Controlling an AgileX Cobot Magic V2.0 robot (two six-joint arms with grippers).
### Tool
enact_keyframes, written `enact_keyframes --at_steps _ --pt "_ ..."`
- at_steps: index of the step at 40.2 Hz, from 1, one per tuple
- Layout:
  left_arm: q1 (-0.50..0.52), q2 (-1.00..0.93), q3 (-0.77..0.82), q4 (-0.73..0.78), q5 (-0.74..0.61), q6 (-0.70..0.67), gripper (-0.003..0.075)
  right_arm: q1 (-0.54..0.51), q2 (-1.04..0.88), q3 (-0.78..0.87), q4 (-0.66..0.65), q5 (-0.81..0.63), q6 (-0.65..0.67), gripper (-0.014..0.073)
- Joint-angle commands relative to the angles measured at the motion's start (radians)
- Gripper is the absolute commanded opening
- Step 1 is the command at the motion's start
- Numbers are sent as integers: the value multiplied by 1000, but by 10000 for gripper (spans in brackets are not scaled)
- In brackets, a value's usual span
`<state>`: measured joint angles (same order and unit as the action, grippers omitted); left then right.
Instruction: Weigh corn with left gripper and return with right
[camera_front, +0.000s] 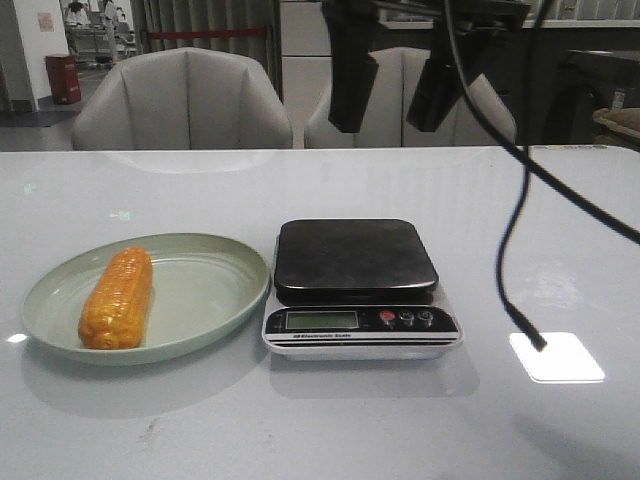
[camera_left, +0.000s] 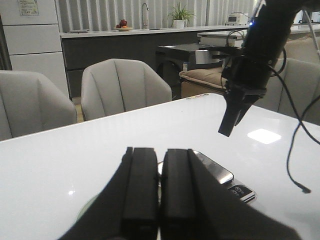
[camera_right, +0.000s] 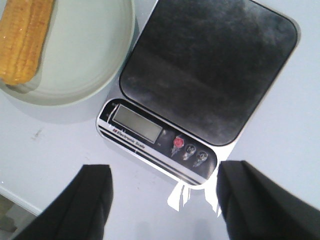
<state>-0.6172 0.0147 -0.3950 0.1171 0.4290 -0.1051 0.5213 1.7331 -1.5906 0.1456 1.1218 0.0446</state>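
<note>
The corn (camera_front: 117, 298) lies flat on a pale green plate (camera_front: 205, 300), on the plate's left half as the front view shows it, its long axis running roughly front to back; the kernels are orange-yellow and glossy. Nothing touches the cob. The plate sits on the white desk (camera_front: 320, 430), just beside a digital scale (camera_front: 358, 290) on its right; plate rim and scale edge are very close, and contact cannot be settled from these views. The scale has a dark, bare square platform, and below it a silver front panel with a blank display and three small buttons, one of them red. The right wrist view looks straight down on this scale, with the cob's end and part of the plate at one corner. The right tool (camera_right: 165, 200) hangs high above the scale, its two dark fingers spread wide apart, holding nothing. The left tool (camera_left: 152, 195) is raised above the desk with its two black pads pressed together, only a thin seam between them, nothing gripped; past the pads a corner of the scale and a sliver of plate rim are visible. A black cable (camera_front: 510, 250) dangles from the right arm, its loose end near the desk to the right of the scale. Grey chairs (camera_front: 185, 100) stand behind the desk.
</note>
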Motion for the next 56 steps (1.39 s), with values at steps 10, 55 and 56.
enact_keyframes --at_steps 10,55,56 --pt "0 14 -24 1 -83 -3 114 -5 -334 273 8 -175 -55 544" --pt "0 14 -24 1 -83 -3 114 -5 -1524 1289 -80 -956 -100 542" --pt "0 14 -24 1 -83 -3 114 -5 -1540 1316 -80 -979 -100 542"
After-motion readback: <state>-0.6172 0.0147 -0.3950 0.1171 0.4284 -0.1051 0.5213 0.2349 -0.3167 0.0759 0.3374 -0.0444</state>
